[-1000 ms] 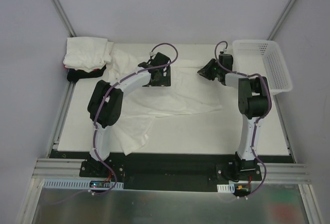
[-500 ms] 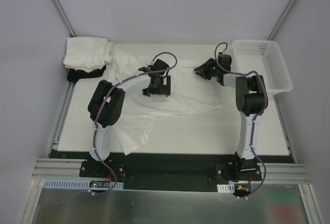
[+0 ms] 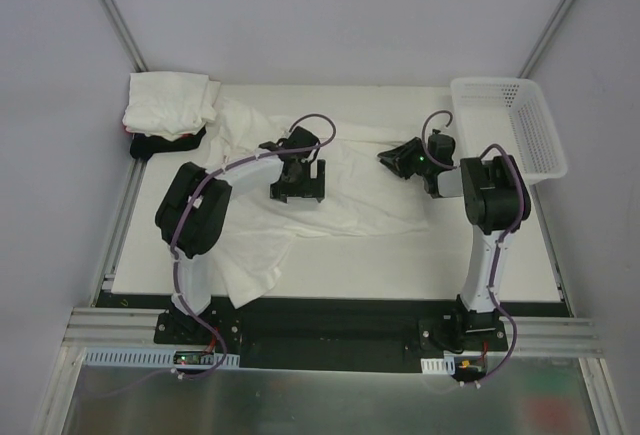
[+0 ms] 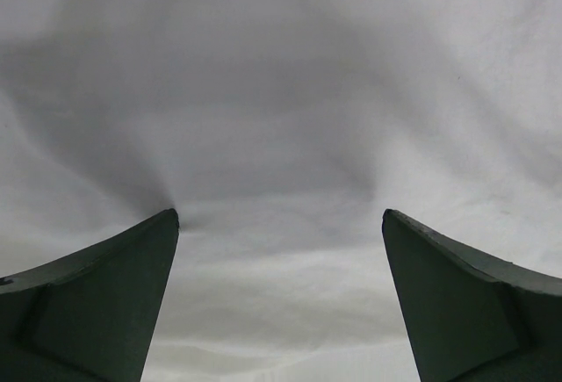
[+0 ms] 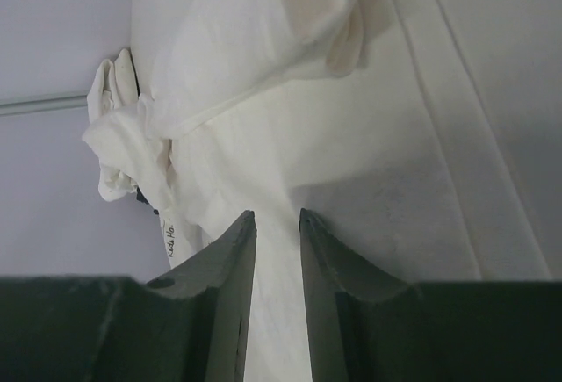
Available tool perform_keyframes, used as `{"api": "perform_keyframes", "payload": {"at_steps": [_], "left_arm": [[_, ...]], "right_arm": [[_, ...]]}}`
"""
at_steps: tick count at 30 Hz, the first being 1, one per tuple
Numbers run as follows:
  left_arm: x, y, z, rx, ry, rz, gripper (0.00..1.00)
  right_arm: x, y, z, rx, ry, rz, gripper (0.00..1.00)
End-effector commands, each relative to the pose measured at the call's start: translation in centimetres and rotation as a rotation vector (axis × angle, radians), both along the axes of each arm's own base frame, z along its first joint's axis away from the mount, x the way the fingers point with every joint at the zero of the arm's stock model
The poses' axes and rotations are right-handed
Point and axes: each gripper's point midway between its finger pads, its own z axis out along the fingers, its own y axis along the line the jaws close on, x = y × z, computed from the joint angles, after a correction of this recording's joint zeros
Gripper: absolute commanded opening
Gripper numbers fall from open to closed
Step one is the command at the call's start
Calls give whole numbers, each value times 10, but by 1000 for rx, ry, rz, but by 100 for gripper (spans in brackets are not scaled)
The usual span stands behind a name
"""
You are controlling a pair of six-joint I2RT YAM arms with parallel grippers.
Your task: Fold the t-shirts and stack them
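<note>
A large white t-shirt (image 3: 350, 200) lies spread and rumpled across the table, one part hanging toward the near left edge. My left gripper (image 3: 298, 193) is wide open, and its tips press down on the shirt's middle (image 4: 281, 92). My right gripper (image 3: 386, 159) is slightly open, its tips pressing on the same shirt (image 5: 395, 136) near its far right part. A pile of white shirts (image 3: 168, 103) sits at the back left corner on a black shirt (image 3: 155, 145). The pile also shows in the right wrist view (image 5: 114, 136). No red shirt shows.
A white plastic mesh basket (image 3: 520, 125) stands at the back right, just right of my right arm. Grey walls close in the table at the back and on both sides. The table's bare white top (image 3: 450, 265) lies at the near right.
Both grippers have moved toward the near edge, and the white t-shirt has slid that way with them. The left arm's elbow has swung lower and to the left.
</note>
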Motion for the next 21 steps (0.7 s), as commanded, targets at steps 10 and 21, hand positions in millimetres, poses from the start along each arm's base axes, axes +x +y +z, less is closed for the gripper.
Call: {"api": "perform_keyframes", "payload": {"at_steps": [10,21], "left_arm": [[-72,20,33,-74,37,20,99],[-63,40,55,-28,-108,72,99]], "right_arm": [[-75,-17,46,21,-83,-54,30],[-63,-17,65,-42,-134,-35,32]]}}
